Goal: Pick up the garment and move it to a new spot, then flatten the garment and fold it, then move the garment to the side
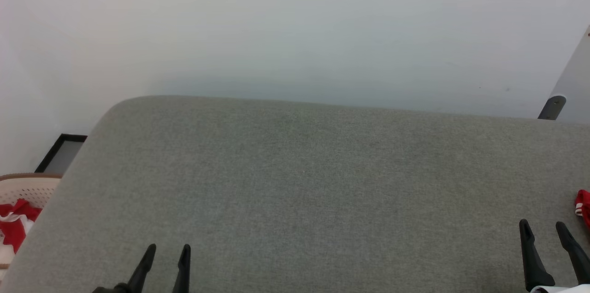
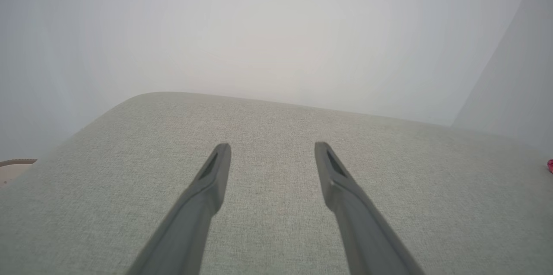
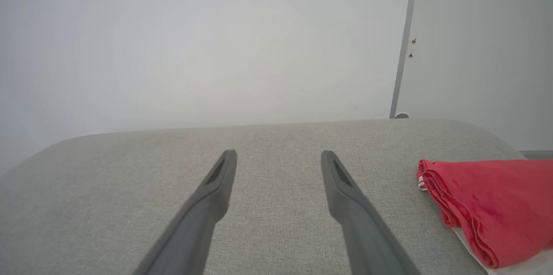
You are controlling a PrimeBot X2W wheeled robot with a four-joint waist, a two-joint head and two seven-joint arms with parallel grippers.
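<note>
The left tool (image 1: 169,249) is wide open and empty, its fingers pointing forward over the grey upholstered surface (image 1: 295,178). The right tool (image 1: 541,224) is equally wide and empty. The folded garment (image 3: 488,206) lies near its right side.

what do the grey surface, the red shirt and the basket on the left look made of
Surface: woven upholstery cloth, matte grey; a fine weave grain shows. Shirt: soft cloth, probably knit, matte red; it folds in limp rolled layers with a stitched edge. Basket: likely pale plastic, judging by rows of small punched holes, with a brown rim; too small to be sure.
</note>
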